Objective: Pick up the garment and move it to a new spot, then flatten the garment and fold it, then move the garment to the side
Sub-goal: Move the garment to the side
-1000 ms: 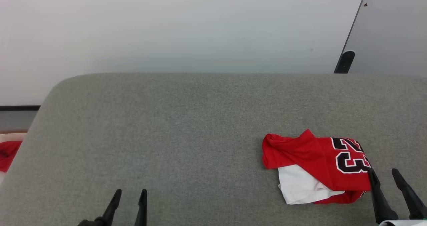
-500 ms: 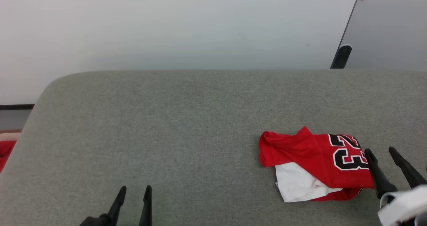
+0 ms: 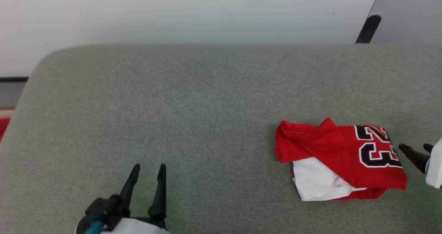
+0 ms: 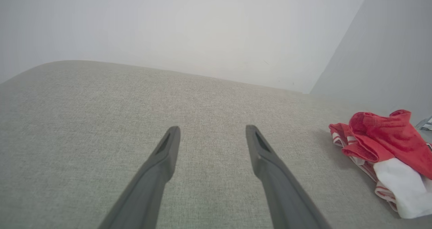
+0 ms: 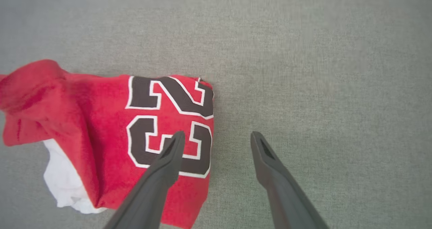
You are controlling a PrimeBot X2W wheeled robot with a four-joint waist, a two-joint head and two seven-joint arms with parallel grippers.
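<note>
- Grey woven upholstery (image 3: 207,99) with a rounded far-left corner spreads across the scene, backed by a plain pale wall (image 3: 172,9).
- At the lower left of the head view, the left gripper (image 3: 149,165) is over bare cushion, its two dark fingers spread apart and holding nothing.
- Well to its right lies the garment (image 3: 331,151), a red shirt in a rumpled folded bundle on the right part of the cushion. A white panel pokes out at its near edge, and the black, white-outlined 23 faces up at its right end.
- Just right of the shirt, the right gripper (image 3: 415,146) has its fingers parted and empty. In its wrist view one finger overlaps the number and the other bare fabric; contact cannot be told.
- Behind the far right stands a dark post (image 3: 368,28).
</note>
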